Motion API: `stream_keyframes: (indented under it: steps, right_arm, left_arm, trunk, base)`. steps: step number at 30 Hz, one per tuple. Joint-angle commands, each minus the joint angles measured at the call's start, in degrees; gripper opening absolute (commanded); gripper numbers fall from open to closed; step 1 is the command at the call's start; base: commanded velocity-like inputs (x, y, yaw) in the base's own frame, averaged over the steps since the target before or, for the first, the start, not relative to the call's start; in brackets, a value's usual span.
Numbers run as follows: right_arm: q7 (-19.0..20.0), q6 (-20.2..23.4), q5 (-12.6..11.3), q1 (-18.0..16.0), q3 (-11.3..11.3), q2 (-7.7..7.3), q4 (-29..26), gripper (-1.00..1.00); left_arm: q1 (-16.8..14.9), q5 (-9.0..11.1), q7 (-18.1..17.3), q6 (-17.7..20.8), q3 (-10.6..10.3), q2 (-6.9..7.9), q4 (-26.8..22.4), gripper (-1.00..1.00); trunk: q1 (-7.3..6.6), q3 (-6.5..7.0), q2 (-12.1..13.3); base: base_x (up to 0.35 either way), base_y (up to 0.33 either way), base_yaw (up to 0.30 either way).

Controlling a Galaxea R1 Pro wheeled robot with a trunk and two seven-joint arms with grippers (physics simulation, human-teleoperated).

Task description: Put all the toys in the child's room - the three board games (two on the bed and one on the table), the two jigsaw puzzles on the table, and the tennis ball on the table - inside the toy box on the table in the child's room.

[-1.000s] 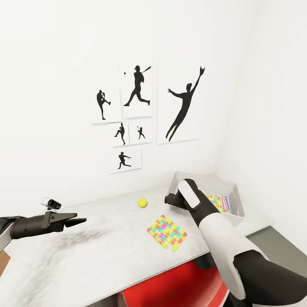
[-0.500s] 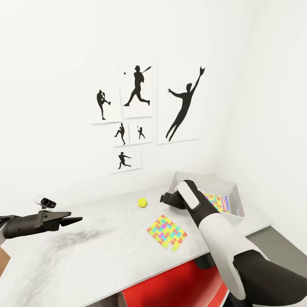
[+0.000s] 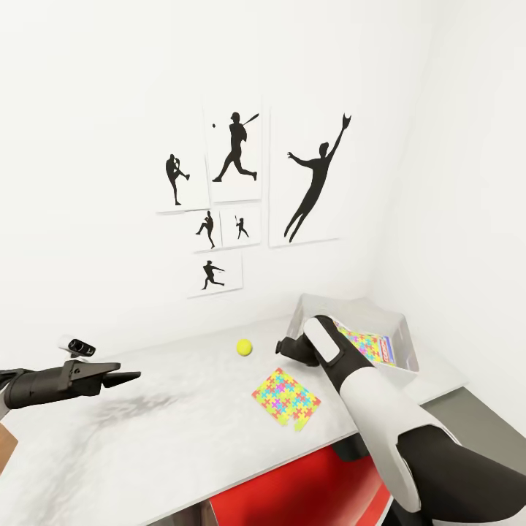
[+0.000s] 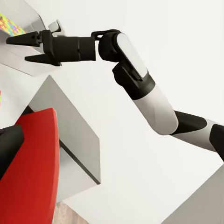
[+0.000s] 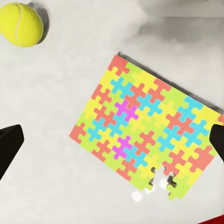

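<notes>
**Hovering right gripper over puzzle, ball loose on table**

Hovering just left of the toy box [image 3: 398, 326], the right gripper [image 3: 285, 346] hangs above the pale grey table [image 3: 168, 431], between the tennis ball [image 3: 244, 347] and the box. Its fingers [image 5: 9, 144] are spread wide apart with nothing between them; in the right wrist view the dark tips sit at either side of a jigsaw puzzle [image 5: 147, 140] lying flat below. That puzzle [image 3: 286, 398] lies near the table's front edge, right of centre, with a few pieces missing at one corner. The ball sits farther back and to the left of it, apart from both puzzle and gripper.

Toy box stands at the far right of the table by the wall corner. Inside it a colourful puzzle-patterned sheet [image 3: 363, 341] and a printed board game box [image 3: 387, 351] show.

Left gripper [image 3: 128, 378] is out at the left above the table, well apart from everything, fingers spread wide apart, holding nothing. The left wrist view looks across at the right gripper [image 4: 16, 48], fingers parted. Red object [image 3: 292, 489] below the table's front edge. Baseball silhouette prints [image 3: 241, 190] on the wall.
</notes>
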Motion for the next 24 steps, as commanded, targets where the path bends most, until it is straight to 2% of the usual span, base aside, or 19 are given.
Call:
stream_keyframes:
  steps: [1, 4, 7, 10, 24]
  right_arm:
    - [-0.56, 0.03, -0.10, -0.05, 0.13, 0.00, -0.07, 1.00]
    - [-0.58, 0.00, 1.67, -0.07, 0.15, 0.00, -0.12, 1.00]
    - [-0.59, 0.04, 4.47, -0.03, 0.15, 0.00, -0.29, 1.00]
    - [-0.59, 0.18, 5.94, -0.01, 0.17, 0.00, -0.47, 1.00]
    - [-0.59, 0.39, 6.71, -0.03, 0.16, 0.00, -0.83, 1.00]
  left_arm:
    - [-0.08, 0.15, -0.20, 0.60, -0.19, 0.07, 0.02, 1.00]
    - [-0.08, 0.08, -0.20, 0.59, -0.20, 0.07, 0.02, 1.00]
    - [-0.08, 0.05, -0.20, 0.54, -0.17, 0.07, 0.02, 1.00]
    - [-0.08, 0.04, -0.20, 0.52, -0.19, 0.07, 0.02, 1.00]
    - [-0.08, 0.03, -0.20, 0.52, -0.12, 0.15, 0.02, 1.00]
  trunk:
    - [0.04, -0.14, -0.14]
    - [0.04, -0.14, -0.14]
    - [0.04, -0.14, -0.14]
    - [0.04, -0.14, -0.14]
    - [0.04, -0.60, -0.14]
  base:
    - [0.000, 0.000, 0.000]
    - [0.000, 0.000, 0.000]
    - [0.000, 0.000, 0.000]
    - [0.000, 0.000, 0.000]
    - [0.000, 0.000, 0.003]
